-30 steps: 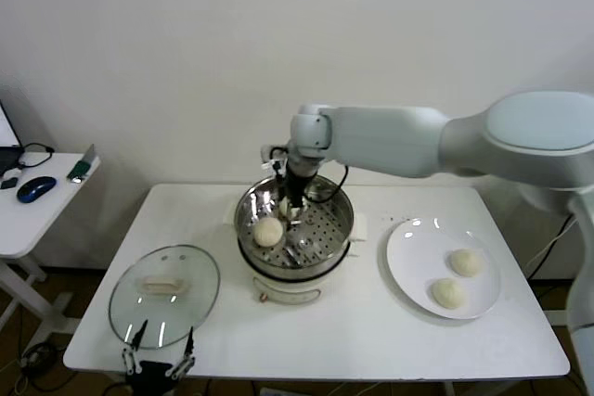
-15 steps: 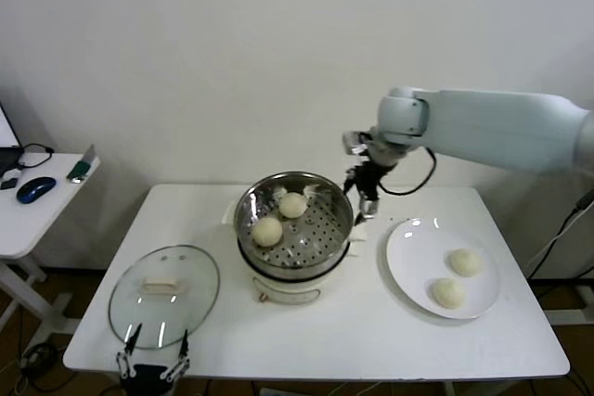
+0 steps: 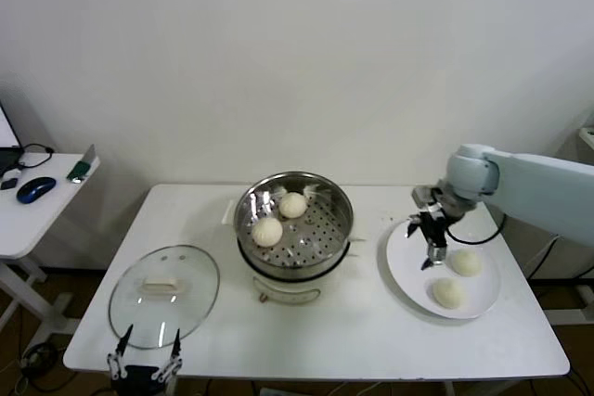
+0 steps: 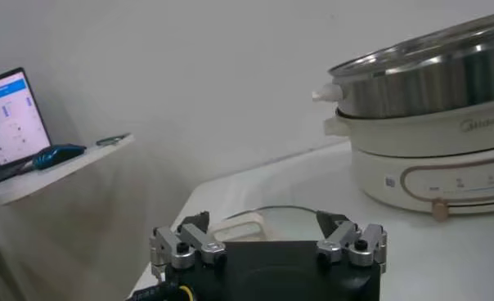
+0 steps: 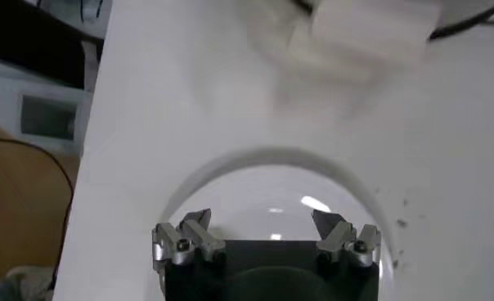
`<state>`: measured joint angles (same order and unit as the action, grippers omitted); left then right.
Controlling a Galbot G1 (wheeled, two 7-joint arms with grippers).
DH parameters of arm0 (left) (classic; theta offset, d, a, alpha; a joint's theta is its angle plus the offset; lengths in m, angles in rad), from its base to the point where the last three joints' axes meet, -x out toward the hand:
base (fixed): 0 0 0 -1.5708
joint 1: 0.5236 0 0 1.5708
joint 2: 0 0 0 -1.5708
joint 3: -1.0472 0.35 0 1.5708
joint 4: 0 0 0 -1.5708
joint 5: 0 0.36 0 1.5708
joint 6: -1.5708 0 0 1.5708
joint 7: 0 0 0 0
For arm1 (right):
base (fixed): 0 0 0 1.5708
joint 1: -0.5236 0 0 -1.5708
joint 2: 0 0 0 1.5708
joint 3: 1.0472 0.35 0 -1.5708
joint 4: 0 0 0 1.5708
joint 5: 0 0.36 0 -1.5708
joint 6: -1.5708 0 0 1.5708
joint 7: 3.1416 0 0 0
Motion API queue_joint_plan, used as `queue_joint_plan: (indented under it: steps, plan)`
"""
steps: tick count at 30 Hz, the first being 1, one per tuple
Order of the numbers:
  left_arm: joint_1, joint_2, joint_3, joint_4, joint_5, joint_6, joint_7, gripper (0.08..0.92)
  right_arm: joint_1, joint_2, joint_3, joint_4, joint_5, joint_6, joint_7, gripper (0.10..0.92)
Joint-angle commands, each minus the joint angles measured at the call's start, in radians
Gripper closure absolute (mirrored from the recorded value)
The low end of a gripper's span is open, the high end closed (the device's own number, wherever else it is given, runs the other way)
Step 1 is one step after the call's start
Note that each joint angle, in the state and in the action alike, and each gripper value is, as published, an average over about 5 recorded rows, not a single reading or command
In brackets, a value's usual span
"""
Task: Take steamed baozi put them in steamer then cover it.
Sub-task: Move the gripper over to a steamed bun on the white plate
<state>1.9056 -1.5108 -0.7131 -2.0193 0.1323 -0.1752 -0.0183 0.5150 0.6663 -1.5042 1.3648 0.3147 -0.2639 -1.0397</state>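
Observation:
The steamer (image 3: pixel 295 287), a shiny steel pot on a white base, stands mid-table with two steamed baozi (image 3: pixel 293 204) (image 3: pixel 267 231) on its perforated tray. Two more baozi (image 3: pixel 466 262) (image 3: pixel 448 293) lie on the white plate (image 3: pixel 408 261) to the right. My right gripper (image 3: pixel 432 249) hangs open and empty just above the plate, beside the farther of these two; its wrist view shows bare plate (image 5: pixel 263 184) between the open fingers of the right gripper (image 5: pixel 262 219). The glass cover (image 3: pixel 164 296) lies flat at front left. My left gripper (image 3: pixel 144 364) waits open at the table's front edge, facing the cover's handle (image 4: pixel 243 226).
A side table (image 3: pixel 37 215) with a mouse (image 3: pixel 35 189) and a laptop (image 4: pixel 14 114) stands to the left. A white handle sticks out from the side of the steamer (image 4: pixel 427 123). A wall is close behind the table.
My right gripper left the second baozi in the steamer, swung right and came down over the plate. The left gripper has shifted slightly at the table's front edge.

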Motion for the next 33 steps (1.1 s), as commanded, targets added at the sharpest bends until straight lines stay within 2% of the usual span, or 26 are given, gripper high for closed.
queue_joint_plan:
  steps: [1,29,33]
  plan:
    - [-0.004,-0.005,-0.008,0.010,-0.005,0.007,0.002,0.177,-0.245,-0.094,0.136,-0.035,-0.193,0.023,-0.019,0.203]
    - [-0.009,-0.013,-0.011,0.022,0.021,0.009,0.002,0.177,-0.315,-0.021,0.221,-0.148,-0.218,0.046,-0.015,0.204]
    - [-0.008,-0.014,-0.014,0.025,0.020,0.007,0.001,0.177,-0.308,-0.019,0.210,-0.150,-0.216,0.051,-0.019,0.229]
